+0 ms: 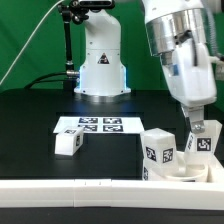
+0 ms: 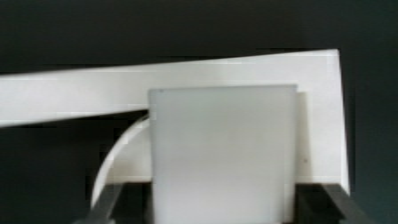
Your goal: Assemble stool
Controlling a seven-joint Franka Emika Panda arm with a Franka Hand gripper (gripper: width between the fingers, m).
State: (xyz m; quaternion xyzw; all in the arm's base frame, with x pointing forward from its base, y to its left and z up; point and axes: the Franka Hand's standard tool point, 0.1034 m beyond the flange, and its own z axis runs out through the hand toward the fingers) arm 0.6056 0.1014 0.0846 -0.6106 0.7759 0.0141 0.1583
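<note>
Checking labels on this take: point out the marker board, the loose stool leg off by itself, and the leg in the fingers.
marker board (image 1: 88, 125): exterior view, tagged top face.
loose stool leg (image 1: 68, 143): exterior view, front face.
held leg (image 1: 203, 142): exterior view, tagged side face.

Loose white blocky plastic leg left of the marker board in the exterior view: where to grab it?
Probably grip the loose white blocky plastic leg across its two flat opposite sides, mid-height, coming straight down from above. It sits alone on the black table, apart from the marker board, blank face toward the camera; flat parallel sides suit a two-finger grasp.
</note>
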